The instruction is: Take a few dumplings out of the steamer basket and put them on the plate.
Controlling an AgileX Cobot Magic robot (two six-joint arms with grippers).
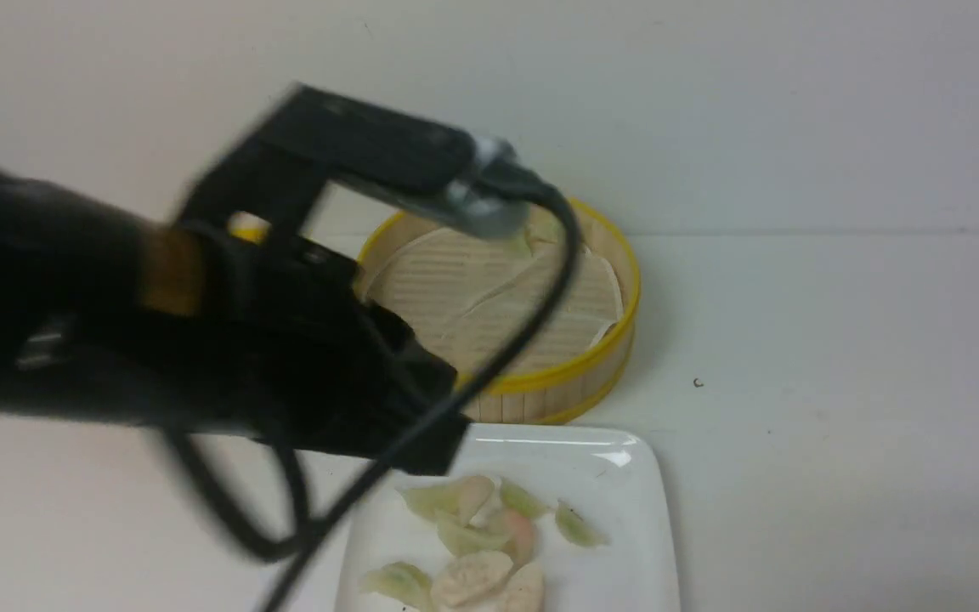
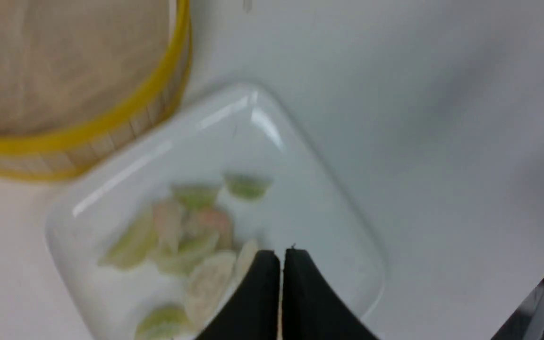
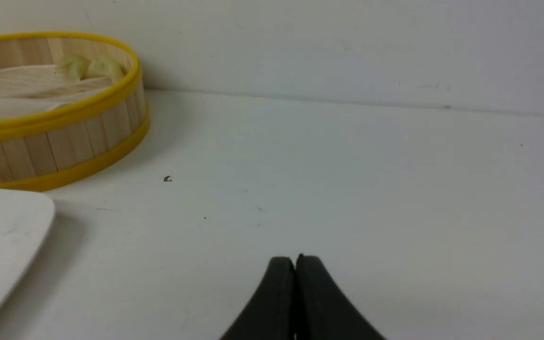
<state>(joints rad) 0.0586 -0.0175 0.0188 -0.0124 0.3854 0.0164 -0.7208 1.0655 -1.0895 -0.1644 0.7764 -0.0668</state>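
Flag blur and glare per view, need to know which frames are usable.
Front view: left arm smeared by motion blur, steamer basket and plate fairly sharp, glare on the plate's far corner. Left wrist view: whole frame soft, dumplings blurred, glare streaks along the plate rim. Right wrist view: sharp, soft shadow beside the basket.

Worktop [image 1: 838, 365]: white, matte, flat; fills the lower half of the front view.
Wall [image 1: 753, 102]: plain off-white, rising at 12 o'clock behind the worktop; faint scuffs.
Seam [image 1: 838, 231]: straight horizontal line where the two meet.
Speck [image 1: 698, 383]: small dark mark on the worktop, between 3 and 4 o'clock of centre.
Light: soft, even; shadows faint.
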